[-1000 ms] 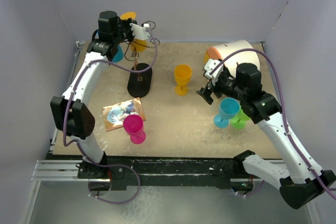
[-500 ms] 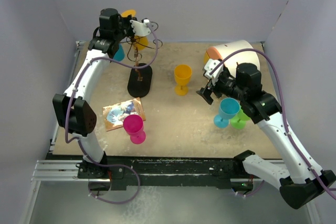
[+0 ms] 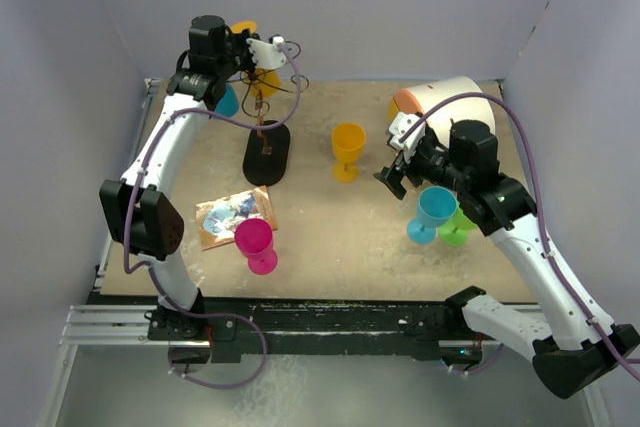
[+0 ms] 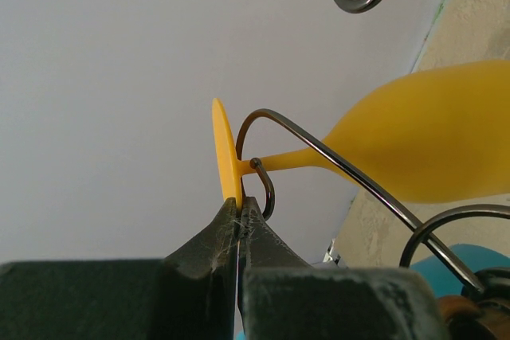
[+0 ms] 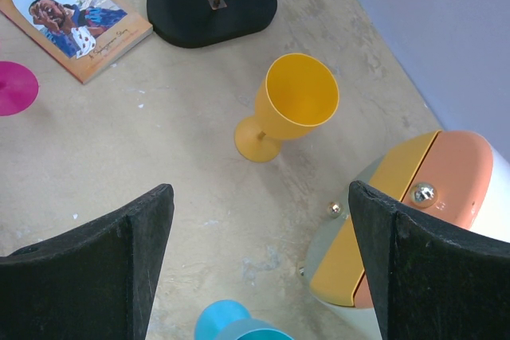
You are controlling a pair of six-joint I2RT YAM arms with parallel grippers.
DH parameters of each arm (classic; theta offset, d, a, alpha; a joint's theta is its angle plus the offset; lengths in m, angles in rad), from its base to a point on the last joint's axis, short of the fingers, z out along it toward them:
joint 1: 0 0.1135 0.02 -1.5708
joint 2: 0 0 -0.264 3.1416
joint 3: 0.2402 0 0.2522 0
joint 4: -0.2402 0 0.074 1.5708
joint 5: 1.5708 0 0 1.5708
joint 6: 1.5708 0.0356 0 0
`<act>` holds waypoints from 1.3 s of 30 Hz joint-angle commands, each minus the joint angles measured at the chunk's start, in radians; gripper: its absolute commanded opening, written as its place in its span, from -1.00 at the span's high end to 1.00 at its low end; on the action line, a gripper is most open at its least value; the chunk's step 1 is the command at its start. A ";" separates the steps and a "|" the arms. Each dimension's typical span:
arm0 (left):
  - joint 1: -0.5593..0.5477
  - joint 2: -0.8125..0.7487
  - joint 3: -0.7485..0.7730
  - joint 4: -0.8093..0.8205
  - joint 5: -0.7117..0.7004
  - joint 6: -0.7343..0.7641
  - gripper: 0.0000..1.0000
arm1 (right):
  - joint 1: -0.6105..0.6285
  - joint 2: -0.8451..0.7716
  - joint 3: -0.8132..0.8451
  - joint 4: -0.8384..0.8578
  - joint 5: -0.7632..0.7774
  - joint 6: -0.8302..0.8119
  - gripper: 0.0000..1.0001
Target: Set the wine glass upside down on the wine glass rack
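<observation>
One slight shift: the wine glass (image 4: 422, 149).

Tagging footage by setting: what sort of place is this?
Probably a robot lab test cell: plain walls box in a scuffed tabletop, two arms bolt to a metal rail, bright plastic wine glasses as props.

Both arms are built of white tubular links joined by chunky black joint housings. The left arm (image 3: 165, 152) has an angular black elbow block, a black motor drum at its wrist and a small white bracket beyond it. The right arm (image 3: 545, 267) matches it, with a black angular block at its foot. A thin purple cable (image 3: 297, 92) runs in loose loops along each arm. The left claw (image 4: 239, 216) is dark, matt and scuffed, tapering to narrow tips. The right claw (image 5: 259, 197) shows two broad black blades with rounded, dusty edges.
</observation>
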 commanded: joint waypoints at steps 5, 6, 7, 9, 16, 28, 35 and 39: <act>-0.004 -0.060 0.029 -0.024 -0.005 -0.021 1.00 | -0.009 -0.006 -0.001 0.037 -0.014 -0.013 -0.85; -0.004 -0.062 0.026 -0.024 -0.003 -0.020 1.00 | -0.009 -0.006 -0.001 0.037 -0.014 -0.014 -0.85; -0.005 -0.065 0.021 -0.023 -0.002 -0.018 1.00 | -0.009 -0.006 -0.001 0.036 -0.014 -0.015 -0.85; -0.006 -0.069 0.013 -0.020 -0.004 -0.015 1.00 | -0.009 -0.006 -0.002 0.037 -0.014 -0.014 -0.85; -0.006 -0.079 0.003 -0.025 0.000 -0.012 0.99 | -0.010 -0.005 -0.001 0.037 -0.015 -0.016 -0.85; -0.016 -0.085 -0.027 -0.025 0.001 0.004 0.92 | -0.012 -0.002 -0.001 0.037 -0.016 -0.017 -0.85; -0.019 -0.098 -0.043 -0.023 0.000 0.009 0.83 | -0.012 -0.004 -0.001 0.036 -0.015 -0.018 -0.85; -0.019 -0.102 -0.054 -0.019 -0.001 0.011 0.80 | -0.012 -0.005 -0.001 0.036 -0.016 -0.018 -0.85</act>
